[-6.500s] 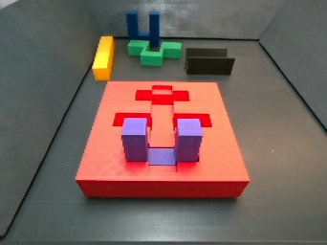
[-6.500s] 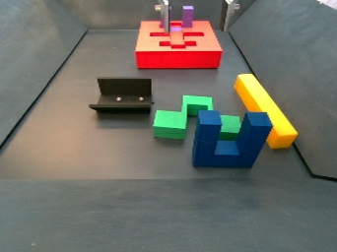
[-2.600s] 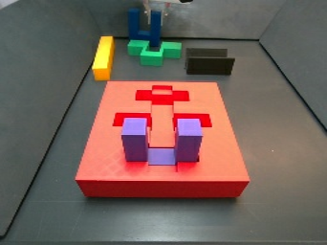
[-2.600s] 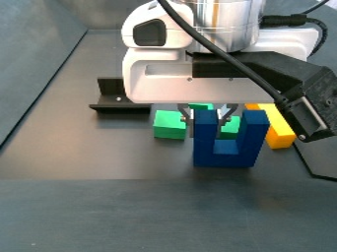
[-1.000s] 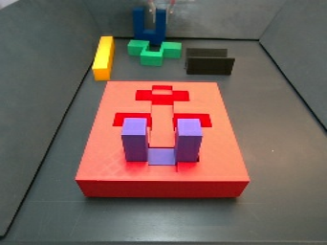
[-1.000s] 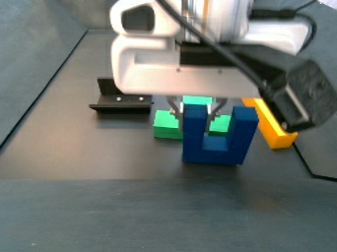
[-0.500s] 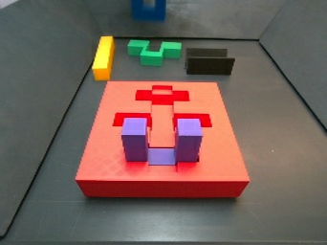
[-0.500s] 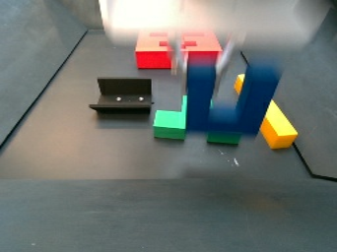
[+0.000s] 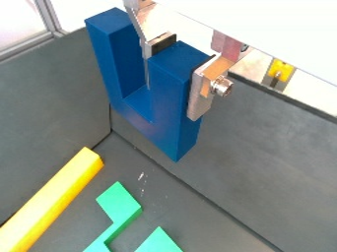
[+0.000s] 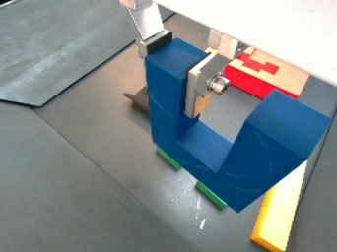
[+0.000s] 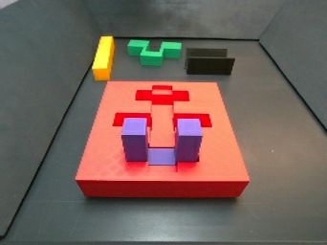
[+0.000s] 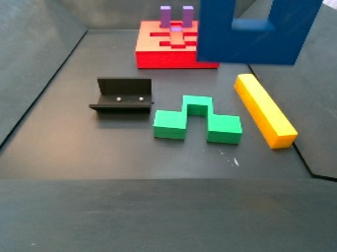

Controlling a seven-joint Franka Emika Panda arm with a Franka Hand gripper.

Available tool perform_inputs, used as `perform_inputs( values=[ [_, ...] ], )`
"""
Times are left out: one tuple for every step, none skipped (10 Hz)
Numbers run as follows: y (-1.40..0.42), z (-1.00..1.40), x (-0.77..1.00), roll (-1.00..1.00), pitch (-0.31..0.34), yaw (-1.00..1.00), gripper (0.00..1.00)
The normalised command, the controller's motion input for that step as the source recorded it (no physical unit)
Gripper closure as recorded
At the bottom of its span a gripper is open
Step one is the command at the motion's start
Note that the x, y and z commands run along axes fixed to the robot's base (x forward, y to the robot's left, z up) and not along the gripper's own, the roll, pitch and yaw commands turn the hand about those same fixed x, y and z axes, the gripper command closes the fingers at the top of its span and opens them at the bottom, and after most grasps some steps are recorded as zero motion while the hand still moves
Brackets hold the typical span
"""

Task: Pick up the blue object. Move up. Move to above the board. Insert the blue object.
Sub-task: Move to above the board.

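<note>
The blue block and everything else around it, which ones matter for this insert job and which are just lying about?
Part of the job:
- blue object, lifted off the floor, one prong clamped in the gripper
- red board

Lying about:
- purple U-shaped block, seated in the board
- green block
- yellow bar
- fixture

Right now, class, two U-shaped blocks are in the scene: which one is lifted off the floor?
The dark blue object, held by the gripper clamped on one prong. The lighter purple block sits in the red board.

One gripper [image 9: 178,54], one blue object [image 12: 259,30], one board [image 11: 163,144], and single purple [image 11: 161,140], green [image 12: 195,118], yellow [image 12: 263,108] blocks (one fixture [image 12: 124,96]).
</note>
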Motion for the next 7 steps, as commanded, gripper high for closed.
perform_inputs(
  values=[
    [0.01, 0.21, 0.03, 0.0, 0.046, 0.0, 1.0],
    [-1.4, 0.14, 0.0, -0.03, 0.169, 0.35, 1.0],
    [-1.4, 0.13, -0.01, 0.02, 0.142, 0.31, 1.0],
    [-1.4, 0.13, -0.01, 0.05, 0.062, 0.22, 1.0],
    [-1.4, 0.12, -0.02, 0.0, 0.02, 0.1, 1.0],
    [-1.4, 0.12, -0.01, -0.01, 0.021, 0.07, 1.0],
    [-1.4, 0.13, -0.01, 0.0, 0.017, 0.03, 1.0]
  ],
)
